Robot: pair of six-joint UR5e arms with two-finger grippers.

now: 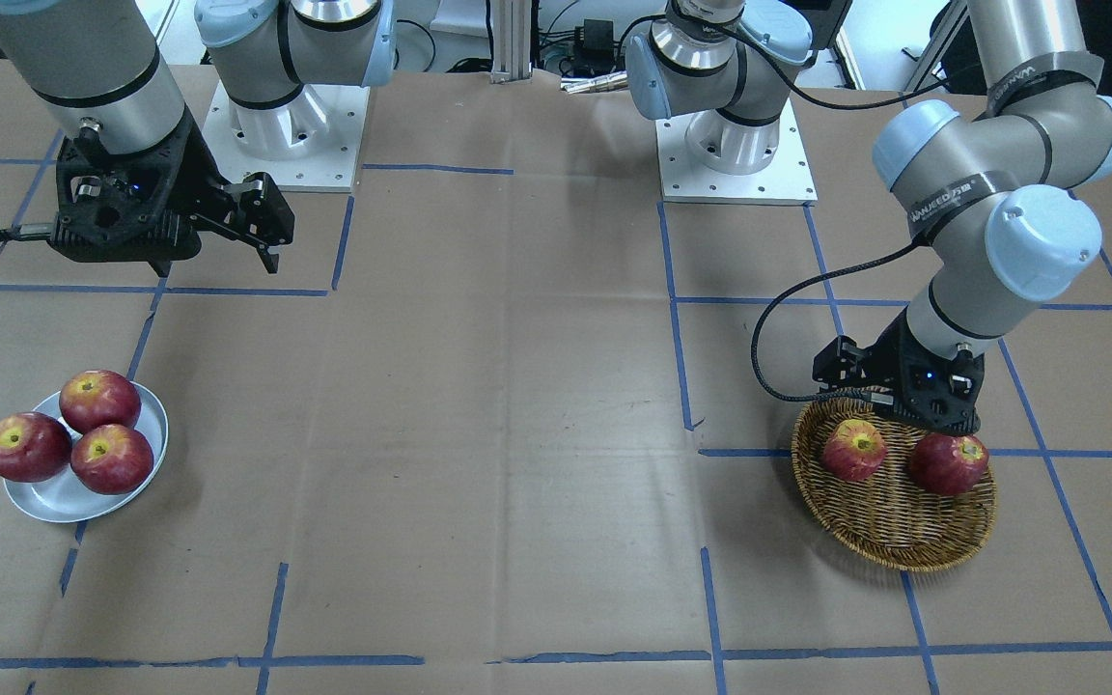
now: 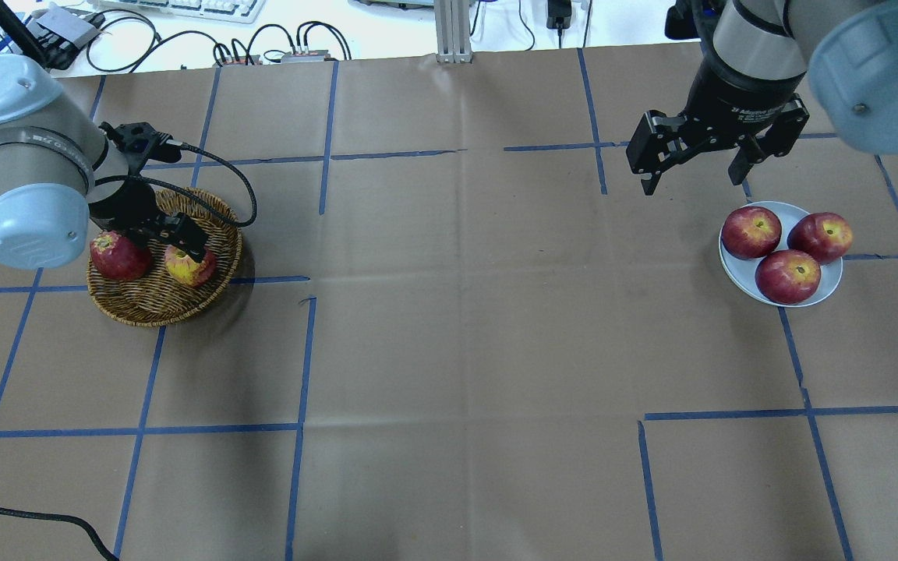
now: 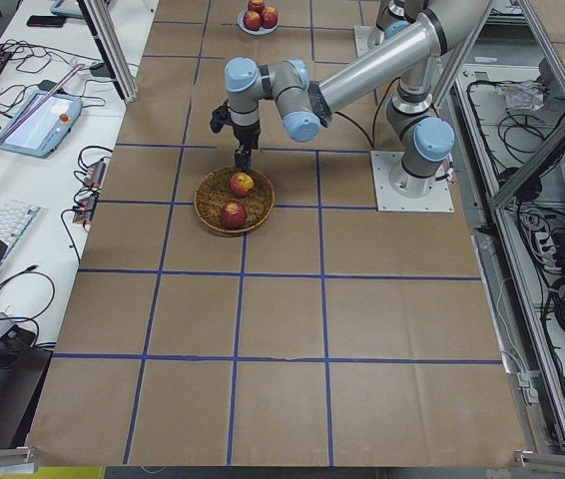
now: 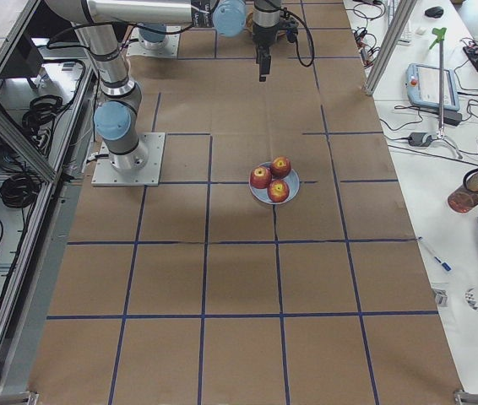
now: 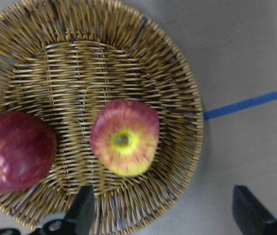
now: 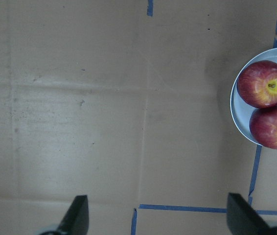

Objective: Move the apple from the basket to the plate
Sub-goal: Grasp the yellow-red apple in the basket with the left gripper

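The striped pinkish-red apple [image 5: 125,143] with its yellow stem patch lies in the wicker basket [image 5: 80,58], next to a darker red apple [image 5: 16,152]. It also shows in the overhead view [image 2: 189,266] and the front view [image 1: 853,450]. My left gripper [image 5: 165,215] hangs open just above the basket [image 2: 153,308], with its jaws wide apart and touching nothing. The pale plate [image 2: 831,284] sits at the far right. My right gripper [image 2: 691,175] is open and empty in the air beside the plate.
Three dark-red apples [image 2: 786,276] fill most of the plate [image 1: 54,497]. The table is brown paper with blue tape lines [image 2: 309,351]. The two arm bases [image 1: 281,125] stand at the robot's edge of the table. A black cable [image 2: 215,167] loops over the basket's far rim.
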